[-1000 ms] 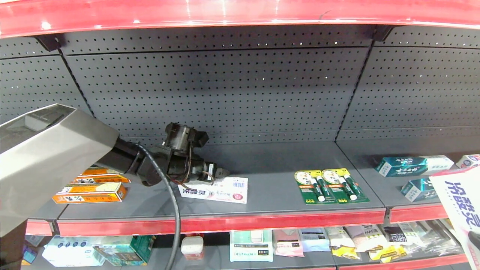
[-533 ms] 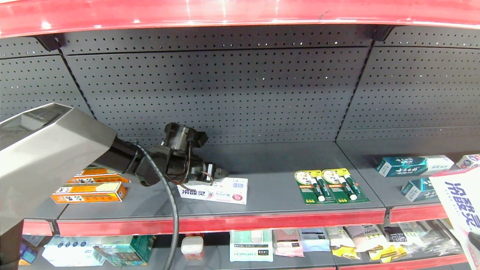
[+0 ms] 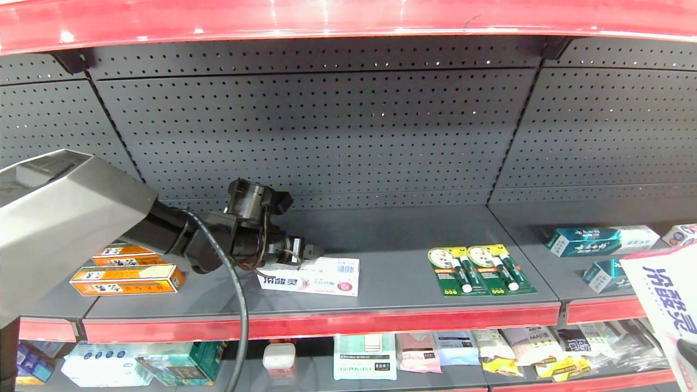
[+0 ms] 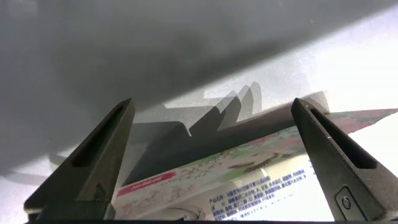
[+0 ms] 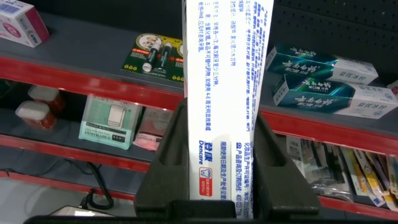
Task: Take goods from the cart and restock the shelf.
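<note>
A white toothpaste box (image 3: 310,275) lies flat on the grey shelf (image 3: 392,228), left of its middle. My left gripper (image 3: 315,252) hovers at the box's back left end, open, with its fingers (image 4: 93,162) spread wide and not touching the box. At the far right, my right gripper (image 5: 224,127) is shut on a second white toothpaste box (image 5: 227,74), held upright in front of the shelf's right bay. That box (image 3: 667,302) rises at the right edge of the head view.
Orange boxes (image 3: 128,272) are stacked on the shelf left of my left arm. Green blister packs (image 3: 482,270) lie right of centre, and teal toothpaste boxes (image 3: 601,239) fill the right bay. The lower shelf holds several packets (image 3: 365,356). A pegboard wall (image 3: 326,125) closes the back.
My left arm has drawn back a little to the left, away from the white box, which stays where it lies. The right arm's box has barely shifted.
</note>
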